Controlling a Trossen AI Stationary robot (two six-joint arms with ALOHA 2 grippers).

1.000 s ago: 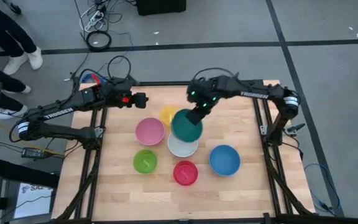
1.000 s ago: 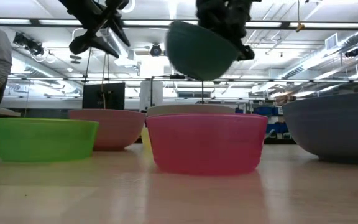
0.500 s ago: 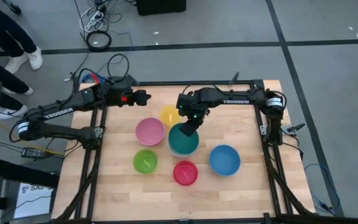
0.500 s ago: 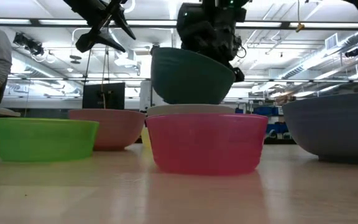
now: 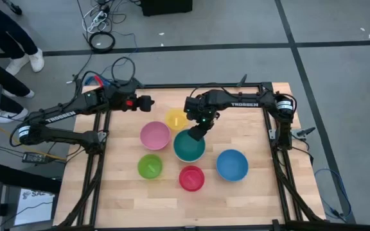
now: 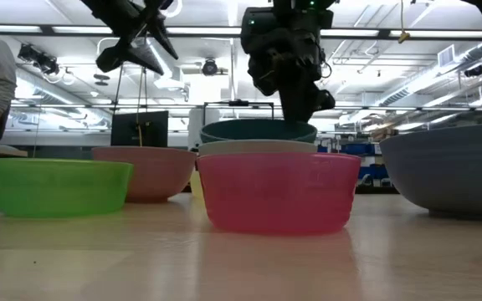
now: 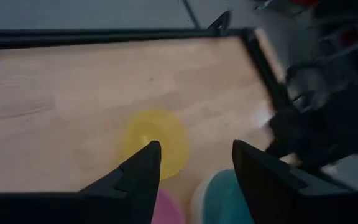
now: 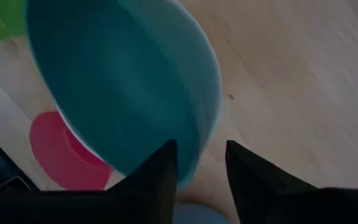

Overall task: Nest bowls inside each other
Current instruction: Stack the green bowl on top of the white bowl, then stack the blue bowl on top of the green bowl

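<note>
Overhead view, centre of the frame: the teal bowl [image 5: 189,147] sits nested in the white bowl [image 6: 258,147], of which only a thin pale rim shows. The right gripper [image 5: 198,133] hangs at the teal bowl's upper edge; in the right wrist view its two fingers [image 8: 157,168] stand apart with the rim of the teal bowl [image 8: 126,87] at the gap, and whether they touch it cannot be told. The left gripper [image 5: 148,101], upper left of centre, has its fingers spread on nothing, above the table [image 5: 249,138]. Around the nest lie the yellow bowl [image 5: 175,119], pink bowl [image 5: 154,135], lime green bowl [image 5: 149,166], red bowl [image 5: 191,178] and blue bowl [image 5: 232,165]. In the low view the red bowl hides most of the nest, and the blue bowl is cut off at the right edge.
</note>
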